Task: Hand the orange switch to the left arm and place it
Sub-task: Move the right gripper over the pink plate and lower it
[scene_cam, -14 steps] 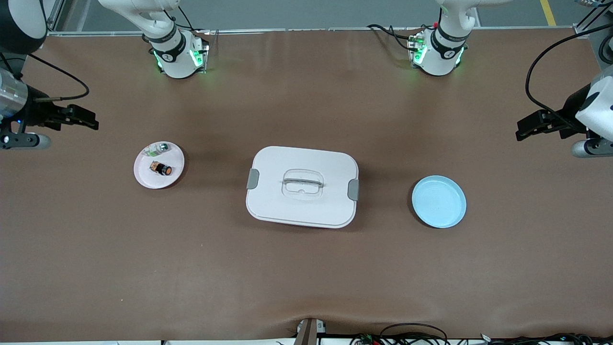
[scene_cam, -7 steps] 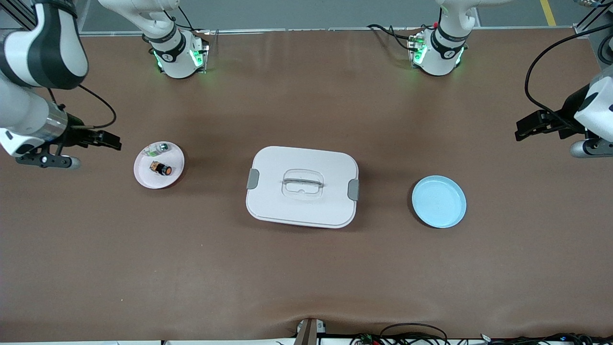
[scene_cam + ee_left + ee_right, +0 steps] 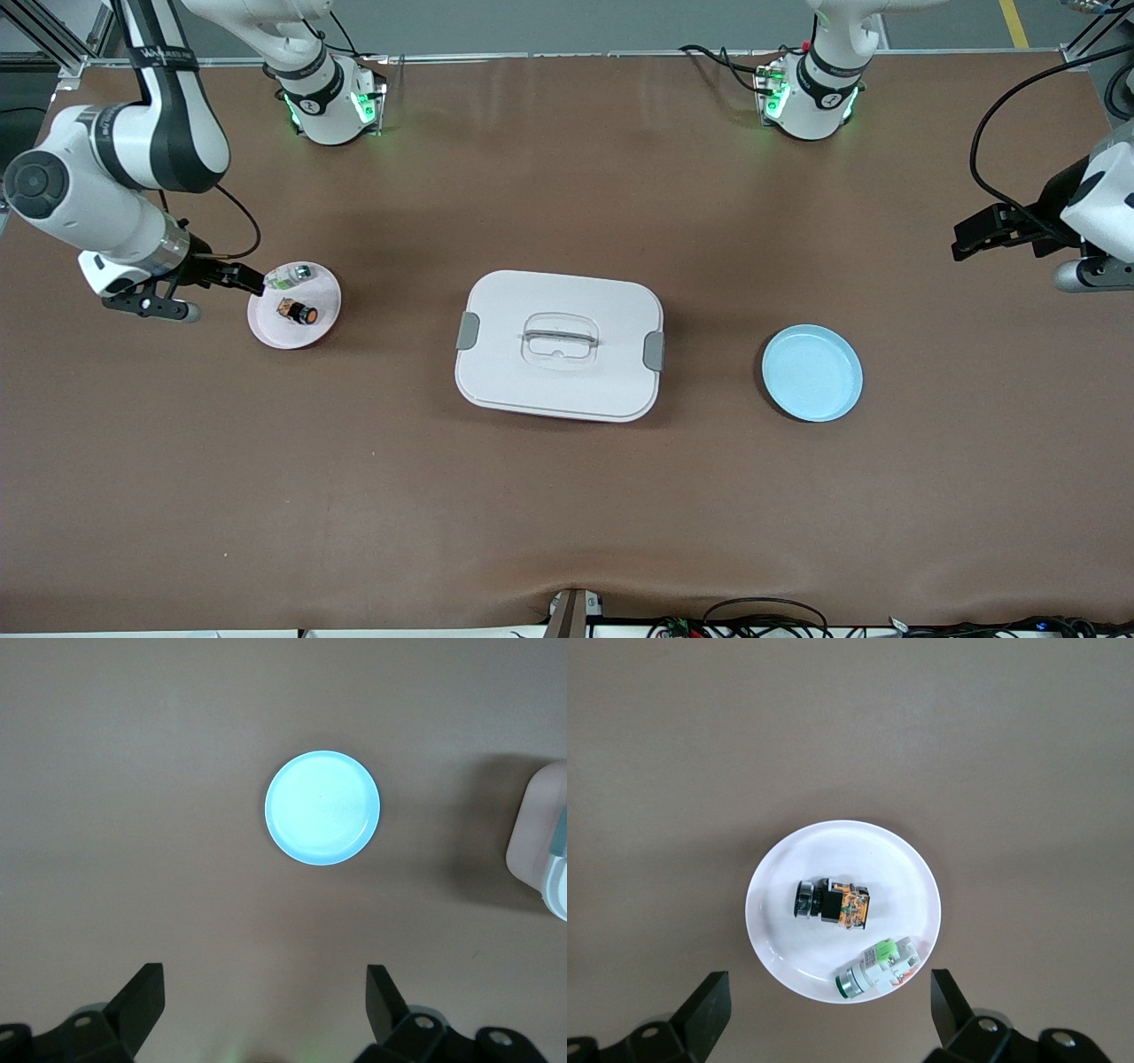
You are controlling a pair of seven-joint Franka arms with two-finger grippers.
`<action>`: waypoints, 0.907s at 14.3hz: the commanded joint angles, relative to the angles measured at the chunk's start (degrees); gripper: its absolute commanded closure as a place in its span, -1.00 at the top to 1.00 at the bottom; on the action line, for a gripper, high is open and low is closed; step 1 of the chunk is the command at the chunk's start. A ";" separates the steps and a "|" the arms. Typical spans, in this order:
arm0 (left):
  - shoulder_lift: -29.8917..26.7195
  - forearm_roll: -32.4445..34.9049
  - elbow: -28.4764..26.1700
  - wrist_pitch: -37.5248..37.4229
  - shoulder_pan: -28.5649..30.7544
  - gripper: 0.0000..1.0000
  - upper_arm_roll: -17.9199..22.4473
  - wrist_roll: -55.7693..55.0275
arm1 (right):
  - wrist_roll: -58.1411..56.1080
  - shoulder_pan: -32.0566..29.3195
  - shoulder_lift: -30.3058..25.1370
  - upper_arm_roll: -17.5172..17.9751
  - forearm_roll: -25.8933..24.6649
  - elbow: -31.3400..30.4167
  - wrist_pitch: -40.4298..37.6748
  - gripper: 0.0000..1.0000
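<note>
The orange switch (image 3: 299,311) lies on its side on a small pink plate (image 3: 319,332) toward the right arm's end of the table. In the right wrist view it (image 3: 833,902) is black with an orange end. My right gripper (image 3: 251,282) is open and empty over the plate's rim; its jaws (image 3: 827,985) stand wide apart above the plate (image 3: 780,877). The white lidded box (image 3: 560,346) stands mid-table. My left gripper (image 3: 967,241) waits open and empty over the left arm's end of the table (image 3: 264,983).
A clear-whitish part with a green end (image 3: 291,275) shares the pink plate, farther from the front camera than the switch (image 3: 879,968). A blue plate (image 3: 812,372) sits between the box and the left arm's end (image 3: 322,807). The box's corner (image 3: 542,837) shows there.
My right arm has swung in from the table's end, and its gripper now sits at the pink plate's rim. The left arm has hardly moved.
</note>
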 commanded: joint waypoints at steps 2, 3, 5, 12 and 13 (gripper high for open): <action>0.18 -0.66 0.59 0.14 0.24 1.00 0.16 0.39 | 3.31 0.19 2.81 0.11 0.54 -3.54 8.22 1.00; 0.18 -0.75 0.59 0.14 0.06 1.00 0.16 0.39 | 4.10 0.28 4.12 0.03 0.54 -3.72 9.81 1.00; 0.18 -0.75 0.59 0.14 -0.03 1.00 0.16 -0.05 | 4.81 0.20 7.64 0.03 0.54 -3.81 13.32 1.00; 0.18 -0.84 0.50 0.05 0.33 1.00 0.24 0.48 | 8.50 0.28 13.97 0.03 0.54 -2.94 19.14 1.00; 0.18 -0.84 0.42 -0.12 0.33 1.00 0.42 0.48 | 8.50 0.37 14.85 0.03 0.54 -2.50 19.31 1.00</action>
